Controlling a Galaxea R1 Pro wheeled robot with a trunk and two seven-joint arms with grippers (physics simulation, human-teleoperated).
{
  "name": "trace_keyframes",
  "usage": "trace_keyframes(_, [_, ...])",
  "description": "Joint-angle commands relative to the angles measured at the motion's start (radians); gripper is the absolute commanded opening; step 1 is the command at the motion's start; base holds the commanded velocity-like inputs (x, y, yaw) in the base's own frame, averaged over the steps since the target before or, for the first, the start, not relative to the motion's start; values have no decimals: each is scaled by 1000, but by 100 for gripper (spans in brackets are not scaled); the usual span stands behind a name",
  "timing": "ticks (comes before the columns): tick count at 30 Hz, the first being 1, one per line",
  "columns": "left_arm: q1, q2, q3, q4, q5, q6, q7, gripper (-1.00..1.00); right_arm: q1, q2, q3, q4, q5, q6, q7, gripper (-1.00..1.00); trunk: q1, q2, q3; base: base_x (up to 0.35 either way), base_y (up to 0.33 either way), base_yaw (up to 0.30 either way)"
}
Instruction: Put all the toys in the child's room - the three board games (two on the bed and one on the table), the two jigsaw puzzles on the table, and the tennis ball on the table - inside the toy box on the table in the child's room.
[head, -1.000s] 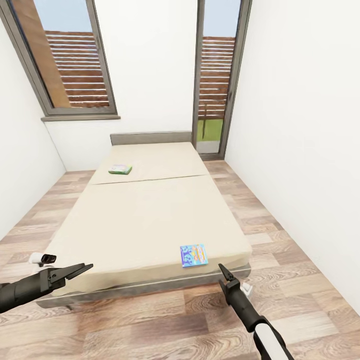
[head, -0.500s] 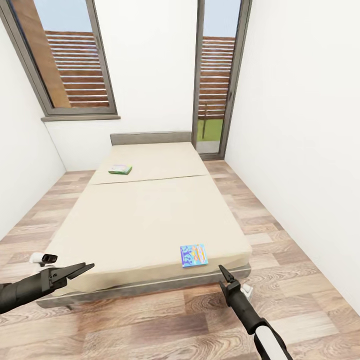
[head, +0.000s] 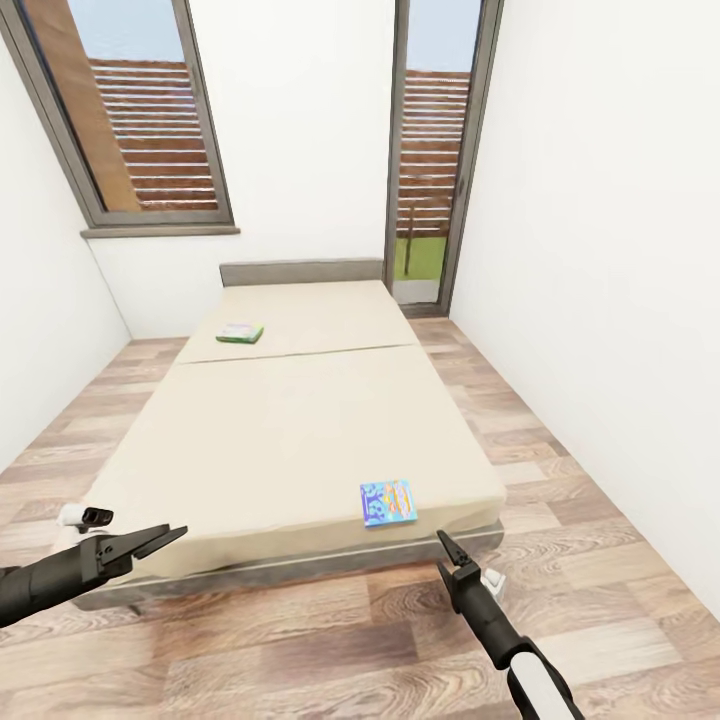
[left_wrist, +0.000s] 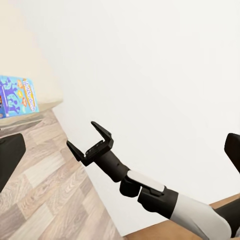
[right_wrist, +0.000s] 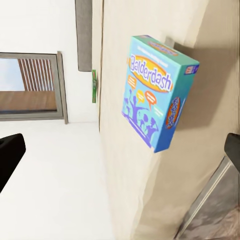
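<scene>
The right hand (head: 446, 545) has its two fingers spread wide, as the left wrist view (left_wrist: 90, 140) shows clearly, and it holds nothing. It hangs over the wood floor (head: 300, 640) just in front of the foot of the bed (head: 290, 430), with the arm reaching forward and the fingers pointing toward the mattress edge. The left hand (head: 160, 540) is also empty; its fingers look slightly parted and point to the right, near the left corner of the bed.

A blue board game (head: 388, 502) with "Balderdash" on its cover (right_wrist: 155, 100) lies flat on the mattress near the foot edge, close to the right hand but apart from it. A second, green-edged board game (head: 240, 333) lies flat far up the bed, near the grey headboard (head: 300, 272).
</scene>
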Motion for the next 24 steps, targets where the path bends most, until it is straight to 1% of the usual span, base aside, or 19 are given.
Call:
trace_keyframes(1, [0, 0, 5, 0, -1, 11, -4, 100, -1, 1, -4, 0, -8, 9, 0, 100, 4, -8, -4, 0, 0, 0])
trace_keyframes(5, [0, -2, 16, 0, 0, 11, -4, 100, 0, 1, -4, 0, -8, 9, -1, 100, 19, -36, -17, 0, 0, 0])
trace_keyframes(11, [0, -4, 23, -1, 0, 11, -4, 100, -1, 0, -3, 0, -7, 9, -2, 100, 42, -78, -35, 0, 0, 0])
trace_keyframes(24, [0, -4, 25, -1, 0, 10, -4, 100, -1, 1, -2, 0, -5, 9, -2, 100, 92, -169, -76, 0, 0, 0])
